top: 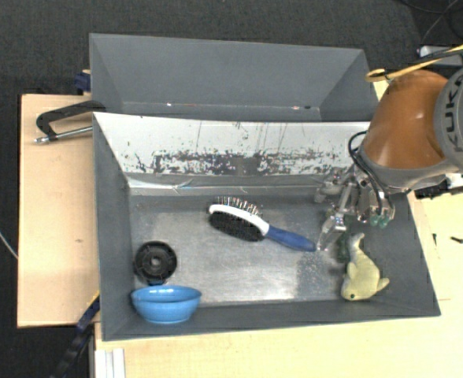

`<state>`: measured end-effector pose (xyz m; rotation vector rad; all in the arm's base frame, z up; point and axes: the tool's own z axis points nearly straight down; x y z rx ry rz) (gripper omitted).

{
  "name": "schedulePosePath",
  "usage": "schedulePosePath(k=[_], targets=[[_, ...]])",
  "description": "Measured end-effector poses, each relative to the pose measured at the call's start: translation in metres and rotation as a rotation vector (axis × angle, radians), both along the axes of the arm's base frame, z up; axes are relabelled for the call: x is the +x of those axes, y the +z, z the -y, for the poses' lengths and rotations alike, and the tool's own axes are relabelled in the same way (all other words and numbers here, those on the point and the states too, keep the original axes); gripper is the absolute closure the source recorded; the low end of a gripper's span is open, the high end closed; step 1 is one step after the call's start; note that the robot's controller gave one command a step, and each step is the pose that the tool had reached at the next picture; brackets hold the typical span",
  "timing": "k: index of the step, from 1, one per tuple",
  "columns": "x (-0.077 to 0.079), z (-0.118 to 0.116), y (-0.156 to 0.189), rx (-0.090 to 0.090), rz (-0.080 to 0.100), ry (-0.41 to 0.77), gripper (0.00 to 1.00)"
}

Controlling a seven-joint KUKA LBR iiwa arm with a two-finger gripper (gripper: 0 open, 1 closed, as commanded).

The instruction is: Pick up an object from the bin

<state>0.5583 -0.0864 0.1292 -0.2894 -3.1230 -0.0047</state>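
My gripper [338, 231] hangs low over the bin's right side. Its tip is close to the blue handle end of a hairbrush [239, 222], which has a white head with black bristles on one side and thin metal pins on the other and lies slantwise across the middle of the floor. Just below the gripper, in the front right corner, lies a pale yellow soft toy [362, 279]. Whether the gripper touches the handle or the toy is unclear.
A black round disc-like thing [154, 260] lies at the front left, with a blue bowl [165, 303] in front of it against the near wall. The arm's orange cover hangs over the bin's right rim.
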Motion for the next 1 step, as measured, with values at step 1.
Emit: schedulePosePath(k=[1], targets=[[-0.0246,-0.0330,-0.0505,0.000,-0.001,-0.114,0.00]])
